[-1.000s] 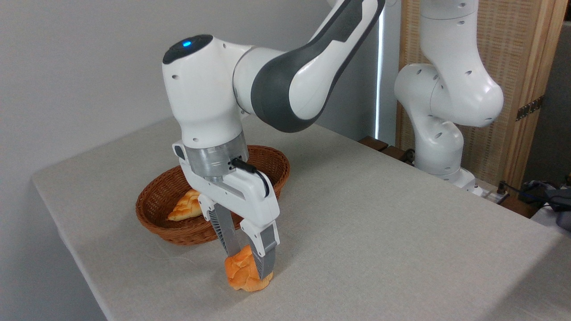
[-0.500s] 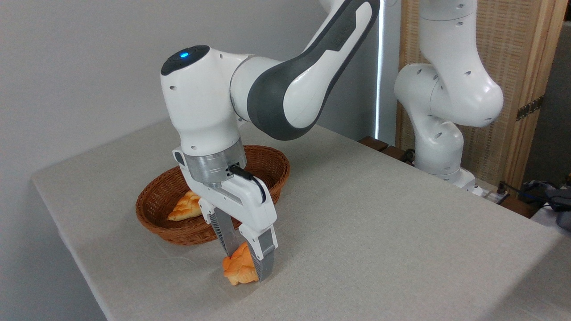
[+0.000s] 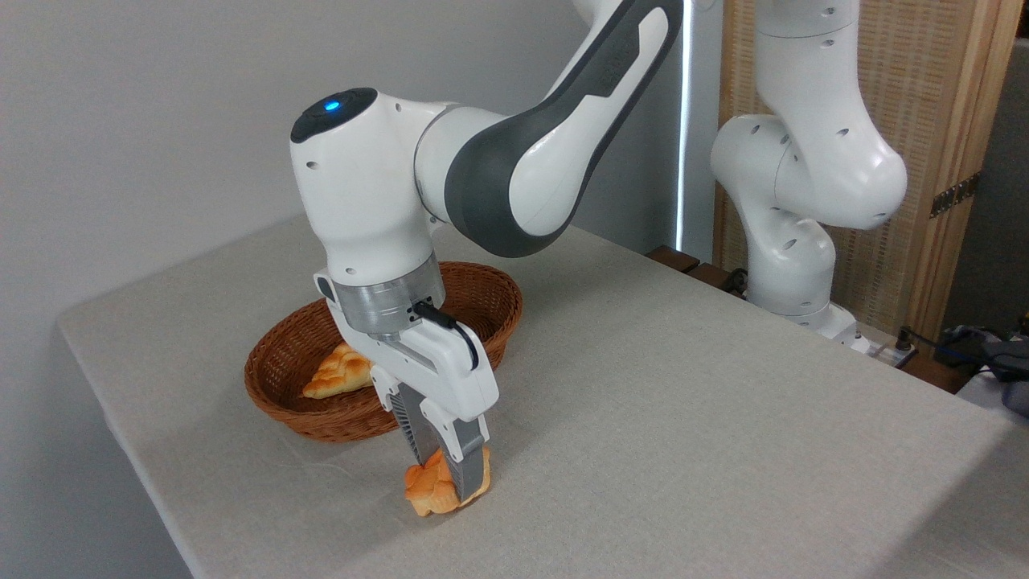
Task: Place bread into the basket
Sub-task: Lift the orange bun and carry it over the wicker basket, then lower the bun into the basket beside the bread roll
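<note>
The bread (image 3: 438,489) is sitting pinched between the two fingers of the claw (image 3: 447,481), which is gripping it just above or on the bench (image 3: 683,418); whether it is touching the cloth I cannot tell. The grey-covered bench is standing against a pale wall. The basket (image 3: 305,386) is lying just behind the claw, holding a paler braided loaf (image 3: 342,371). The arm is partly hiding the basket's right side.

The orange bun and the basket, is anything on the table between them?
No. In the camera view, only bare tablecloth lies between the bun and the basket.
</note>
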You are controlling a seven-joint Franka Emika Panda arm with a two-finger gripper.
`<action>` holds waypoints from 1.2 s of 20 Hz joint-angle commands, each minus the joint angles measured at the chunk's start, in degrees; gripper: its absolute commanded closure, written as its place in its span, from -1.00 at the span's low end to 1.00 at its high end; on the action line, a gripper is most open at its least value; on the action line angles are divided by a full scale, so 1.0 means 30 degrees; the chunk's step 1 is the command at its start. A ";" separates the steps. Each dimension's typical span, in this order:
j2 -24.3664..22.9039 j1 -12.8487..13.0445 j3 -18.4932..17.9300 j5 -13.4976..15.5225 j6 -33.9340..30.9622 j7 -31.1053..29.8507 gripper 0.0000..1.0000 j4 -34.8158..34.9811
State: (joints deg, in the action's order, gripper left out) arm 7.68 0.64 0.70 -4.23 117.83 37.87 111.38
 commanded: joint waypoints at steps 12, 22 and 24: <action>-0.1093 -0.0155 -0.0206 0.0911 -0.1422 0.0122 0.15 -0.0916; -0.2646 0.0020 0.2075 0.4281 -0.4032 -0.0812 0.16 -0.2675; -0.2530 0.0050 0.3188 0.4281 -0.3741 -0.1720 0.16 -0.2646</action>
State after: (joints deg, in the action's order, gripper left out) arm -0.36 0.61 6.68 7.58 106.65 35.85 103.94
